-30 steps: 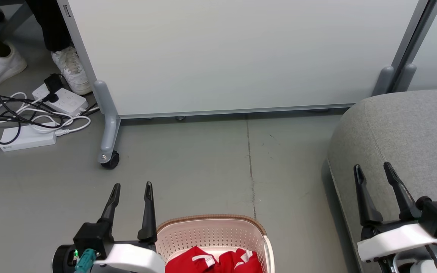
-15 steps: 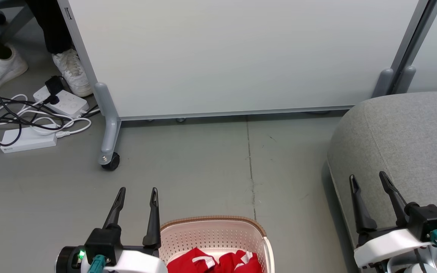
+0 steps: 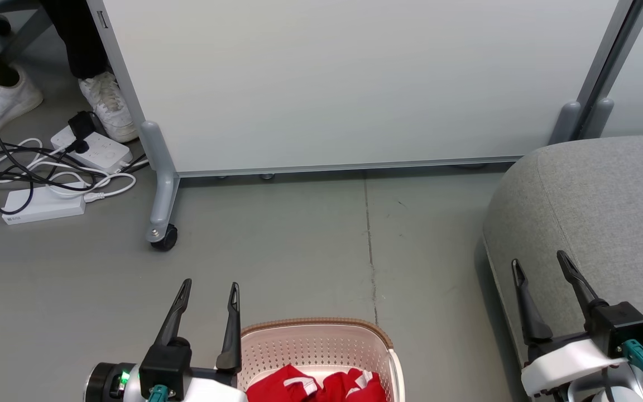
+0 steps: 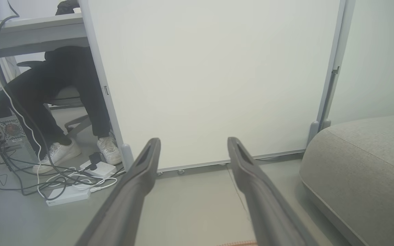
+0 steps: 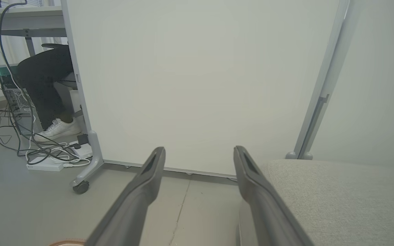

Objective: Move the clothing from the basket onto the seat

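So here's where you're at. Your left hand (image 3: 211,285) sits low on the left, its two long dark fingers spread apart with nothing between them. The tips are over the bare grey floor (image 3: 299,240), just beside the far-left corner of the cream-white perforated plastic basket (image 3: 316,322) with the brown woven-look rim.

The bright red knit clothing (image 3: 313,388) with white trim bands is bunched up inside that basket, right at the bottom edge of the head view, and neither hand touches it.

Your right hand (image 3: 538,258) is over on the right, fingers also standing apart and empty, hovering at the left edge of the big grey fabric-upholstered seat (image 3: 606,195) with the rounded corner. Basket and seat are apart, with a strip of floor between them.

Straight ahead you've got a large pale rolling partition panel (image 3: 327,84) on a grey frame with a black caster wheel (image 3: 163,238). Past its left side, a tangle of black and white cables runs around white power strips (image 3: 98,148) on the floor, with a person's white sneakers (image 3: 106,106) right next to them. In the left wrist view that person is seated, in dark trousers (image 4: 63,85).
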